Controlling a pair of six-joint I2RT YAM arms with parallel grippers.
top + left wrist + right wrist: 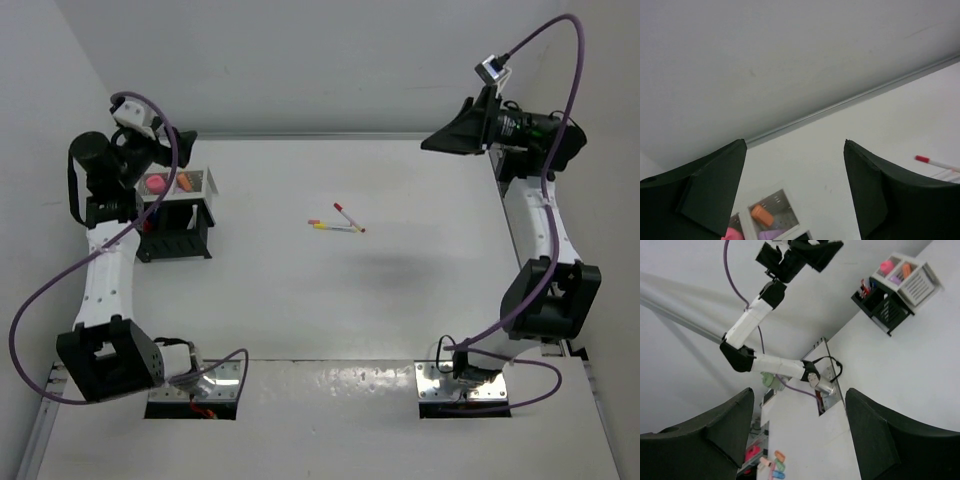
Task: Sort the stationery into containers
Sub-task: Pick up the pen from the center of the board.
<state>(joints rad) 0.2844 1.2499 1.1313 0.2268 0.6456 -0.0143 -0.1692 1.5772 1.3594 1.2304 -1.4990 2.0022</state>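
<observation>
Three thin pens [336, 224], white and yellow with red ends, lie crossed at the middle of the table. The white perforated bin [203, 180] at the left holds a pink piece [155, 183] and an orange piece [185, 182]. The black organizer [176, 232] adjoins it on the near side. My left gripper [160, 152] is open and empty, raised high above the bin. Its wrist view shows the gripper [795, 142], the bin [746, 220], the orange piece [762, 215] and a red-capped pen [935, 162]. My right gripper [445, 138] is open and empty, held high at the back right.
The right wrist view, with its gripper [800, 390] open, looks across at the left arm [752, 320] and the bin and organizer [900, 285]. Walls close in the table at the back and both sides. Metal plates [462, 385] sit at the near edge.
</observation>
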